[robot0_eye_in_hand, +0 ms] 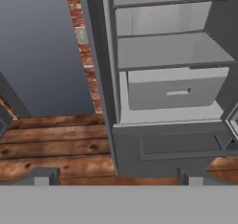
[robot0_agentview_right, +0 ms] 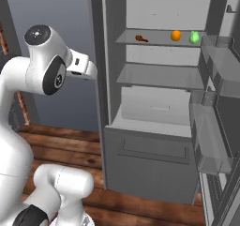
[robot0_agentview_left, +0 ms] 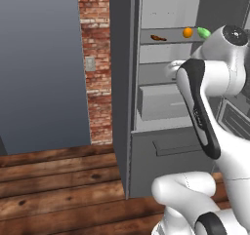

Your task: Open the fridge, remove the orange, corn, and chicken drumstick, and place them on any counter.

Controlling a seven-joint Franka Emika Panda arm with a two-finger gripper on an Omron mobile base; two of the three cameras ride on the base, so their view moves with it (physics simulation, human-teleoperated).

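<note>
While the fridge (robot0_agentview_right: pixel 154 98) stands open, nothing is held.
Claw: gripper (robot0_eye_in_hand: pixel 116 174) spread wide, empty, well short of the shelves.
Food: chicken drumstick (robot0_agentview_right: pixel 141 38), orange (robot0_agentview_right: pixel 176 35) and corn (robot0_agentview_right: pixel 194 37) lined up on the top shelf.
Risk: the round orange may roll if nudged.
Obstacles: open door's bins (robot0_agentview_right: pixel 211 140) crowd the right; drawer (robot0_eye_in_hand: pixel 174 92) juts out below.

The fridge (robot0_agentview_left: pixel 146 146) stands open, showing pale shelves and a drawer (robot0_agentview_left: pixel 158 102). On its upper shelf (robot0_agentview_left: pixel 166 36) the chicken drumstick (robot0_agentview_left: pixel 158 37) lies near the left end, the orange (robot0_agentview_left: pixel 187 32) sits toward the right, and the corn (robot0_agentview_left: pixel 204 32) is just beside it at the right edge, partly behind the white arm (robot0_agentview_left: pixel 205 97).
</note>
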